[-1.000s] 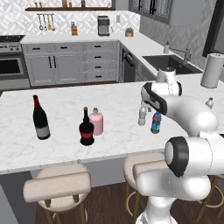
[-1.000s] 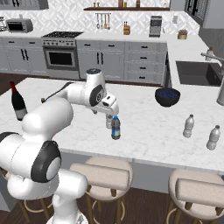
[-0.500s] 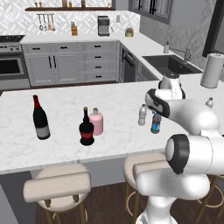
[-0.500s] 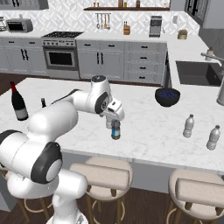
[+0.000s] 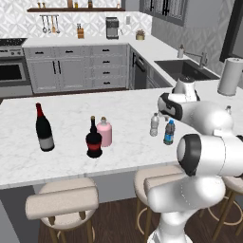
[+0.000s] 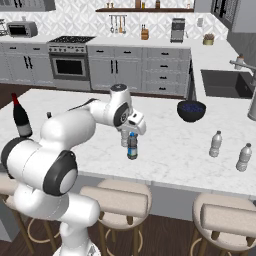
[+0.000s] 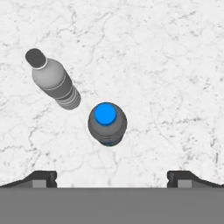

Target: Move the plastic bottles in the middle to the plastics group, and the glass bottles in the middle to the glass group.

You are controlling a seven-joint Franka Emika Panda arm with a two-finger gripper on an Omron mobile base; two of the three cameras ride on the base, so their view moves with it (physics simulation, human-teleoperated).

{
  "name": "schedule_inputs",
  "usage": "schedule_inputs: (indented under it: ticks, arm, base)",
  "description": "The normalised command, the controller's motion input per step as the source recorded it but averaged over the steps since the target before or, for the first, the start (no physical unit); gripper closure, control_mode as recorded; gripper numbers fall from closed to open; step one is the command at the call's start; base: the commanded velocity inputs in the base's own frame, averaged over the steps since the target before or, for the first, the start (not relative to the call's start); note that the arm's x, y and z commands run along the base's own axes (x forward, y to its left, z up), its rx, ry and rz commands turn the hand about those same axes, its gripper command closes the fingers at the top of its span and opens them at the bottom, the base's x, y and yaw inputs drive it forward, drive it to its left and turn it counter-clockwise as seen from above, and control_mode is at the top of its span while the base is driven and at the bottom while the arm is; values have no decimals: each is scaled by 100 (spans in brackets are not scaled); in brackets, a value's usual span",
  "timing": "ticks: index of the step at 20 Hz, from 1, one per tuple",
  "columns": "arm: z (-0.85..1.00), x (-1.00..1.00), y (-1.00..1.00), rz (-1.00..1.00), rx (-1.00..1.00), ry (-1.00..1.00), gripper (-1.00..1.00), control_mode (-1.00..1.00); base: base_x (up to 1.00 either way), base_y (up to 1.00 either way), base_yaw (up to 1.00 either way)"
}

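Left base view: I have the arm reaching over the marble bench. The blue-capped plastic bottle stands mid-bench just right of the clear plastic bottle, close but apart. Pink glass bottle stands right beside the squat red-labelled bottle; tall wine bottle is further left, apart from both.

Right base view: gripper sits just above the blue-capped plastic bottle, not touching that I can see. Two clear bottles stand well to the right, past the dark bowl. Wine bottle at far left.

Hand view: looking straight down, blue cap roughly centred between the finger tips, which are spread fully wide with nothing held. Clear plastic bottle is up-left of it, not touching.
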Motion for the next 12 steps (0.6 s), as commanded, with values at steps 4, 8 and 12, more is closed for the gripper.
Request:
schedule_inputs:
  ticks: [4, 8, 12]
  arm:
    - [-29, 1, 0, 13, 0, 1, -100, -100]
    - [-17, 21, -6, 19, 0, 0, -100, -100]
    - [0, 6, -8, 15, -1, 0, -100, -100]
  base:
    - [0, 0, 0]
    - [0, 0, 0]
    - [0, 0, 0]
